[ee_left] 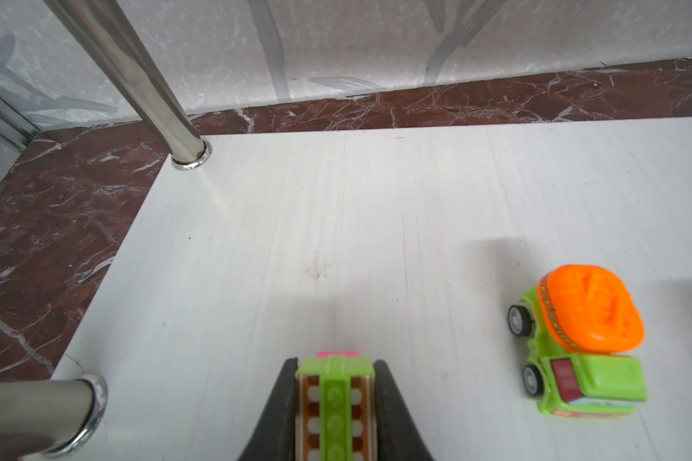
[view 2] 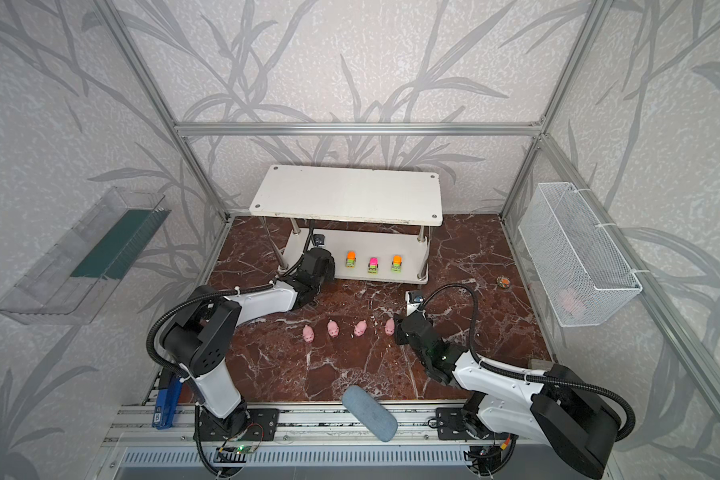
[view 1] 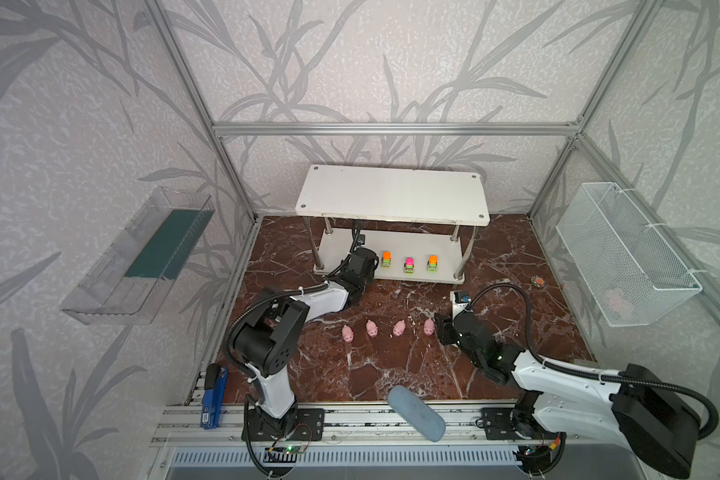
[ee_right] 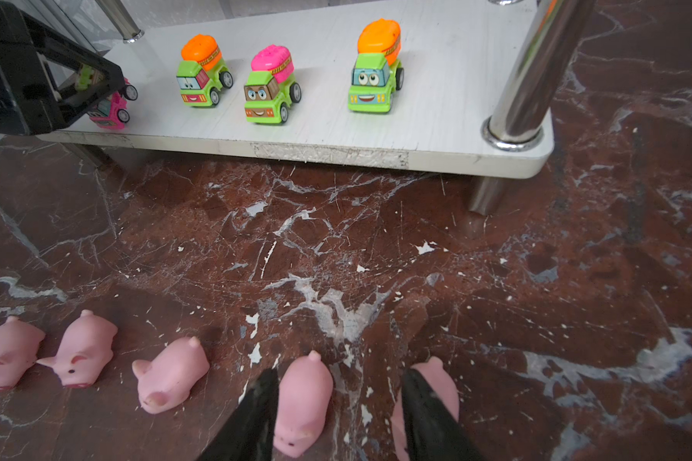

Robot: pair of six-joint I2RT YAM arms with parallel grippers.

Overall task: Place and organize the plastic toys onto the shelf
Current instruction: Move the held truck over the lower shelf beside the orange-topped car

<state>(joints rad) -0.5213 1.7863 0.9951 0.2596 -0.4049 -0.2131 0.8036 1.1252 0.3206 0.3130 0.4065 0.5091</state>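
Left hand (ee_left: 335,364) clenched on 4th truck (ee_left: 334,403) at shelf (ee_left: 336,223) lower board, 3 trucks (view 1: 409,265) already parked; right hand (ee_right: 340,373) spread above the pigs (ee_right: 302,399), all 5 pigs (ee_right: 172,375) left on counter (ee_right: 336,247)

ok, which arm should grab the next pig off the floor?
Right. The right claw is open, held above the pigs on the floor. The left claw is shut on a pink truck at the lower board of the shelf, so it is busy.

White arm shells (view 1: 329,297), black joints (view 1: 267,345), ribbed black cables (view 1: 500,285), tapered black right hand (ee_right: 340,373)
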